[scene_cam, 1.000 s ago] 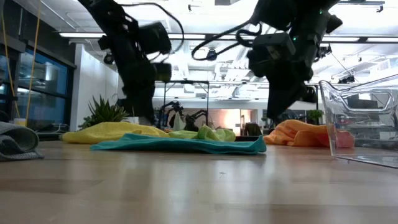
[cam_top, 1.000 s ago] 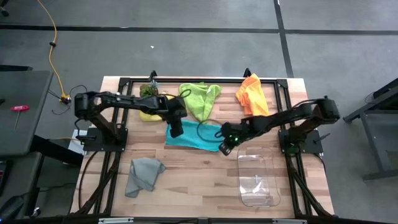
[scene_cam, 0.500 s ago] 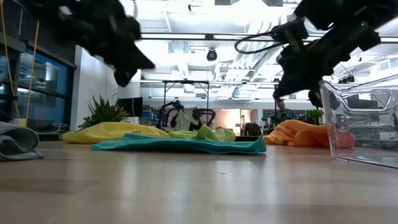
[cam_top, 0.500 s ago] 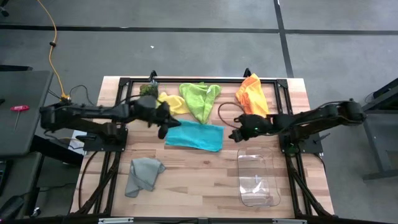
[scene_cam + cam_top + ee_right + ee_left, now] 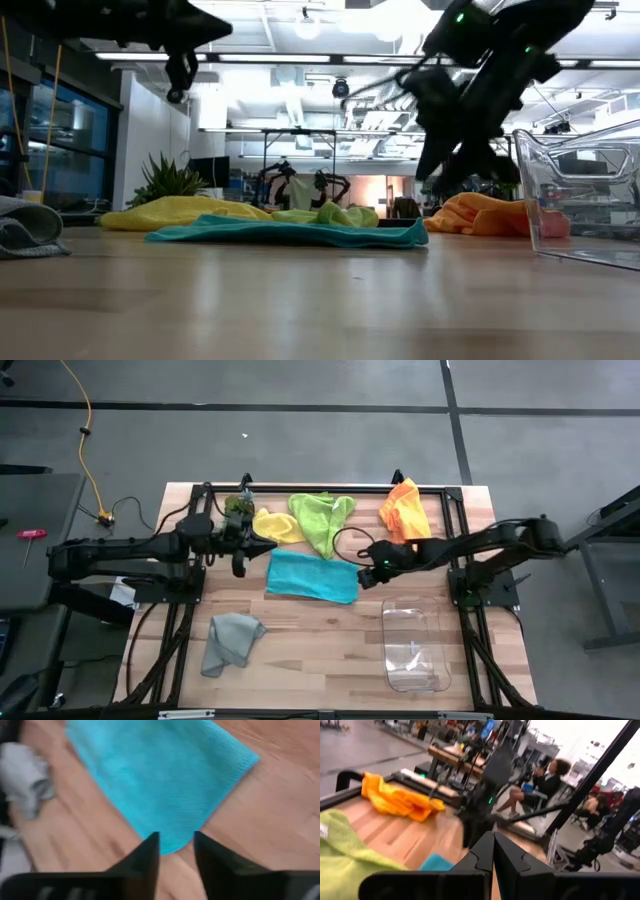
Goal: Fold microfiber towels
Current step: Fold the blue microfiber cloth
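Note:
The teal towel [image 5: 312, 577] [image 5: 160, 775] lies flat at the table's middle. Along the far edge lie the yellow towel [image 5: 275, 525], the lime green towel [image 5: 322, 520] and the orange towel [image 5: 405, 510]. The grey towel [image 5: 230, 642] is bunched near the front left. My left gripper [image 5: 241, 563] [image 5: 493, 842] is shut, raised and pointing level, left of the teal towel. My right gripper [image 5: 374, 575] [image 5: 176, 845] is open and slants down above the teal towel's right end, holding nothing.
A clear plastic bin [image 5: 415, 645] stands at the front right, close to my right arm. A small dark-green plant clump [image 5: 237, 505] sits at the far left beside the yellow towel. Bare wood [image 5: 320, 650] shows between the grey towel and the bin.
My left gripper has risen off the teal towel's left end, drawn back toward the table's left edge and tipped from pointing down to level. My right gripper has swung right from above the towel's right end, then come back toward it. The teal towel stays flat.

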{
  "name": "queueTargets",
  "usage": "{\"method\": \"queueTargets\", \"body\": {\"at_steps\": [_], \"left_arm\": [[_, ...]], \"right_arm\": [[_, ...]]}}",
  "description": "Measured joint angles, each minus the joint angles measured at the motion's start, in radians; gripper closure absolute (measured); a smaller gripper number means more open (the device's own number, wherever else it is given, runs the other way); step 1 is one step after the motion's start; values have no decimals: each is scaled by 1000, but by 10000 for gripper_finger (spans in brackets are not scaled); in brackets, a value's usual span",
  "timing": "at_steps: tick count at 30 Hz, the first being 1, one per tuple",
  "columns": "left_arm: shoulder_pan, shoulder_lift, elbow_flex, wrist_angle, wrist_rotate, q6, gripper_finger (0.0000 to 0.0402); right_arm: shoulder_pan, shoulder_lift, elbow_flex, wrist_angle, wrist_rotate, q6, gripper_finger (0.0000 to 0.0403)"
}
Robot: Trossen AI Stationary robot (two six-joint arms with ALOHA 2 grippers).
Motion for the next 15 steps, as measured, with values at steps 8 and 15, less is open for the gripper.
{"method": "queueTargets", "body": {"at_steps": [8,15], "left_arm": [[0,-16,0,-15,2,0,402],[0,-16,0,-20,4,24,402]], "right_arm": [[-7,133,40,-1,35,84,137],[-7,253,120,-11,87,123,126]]}}
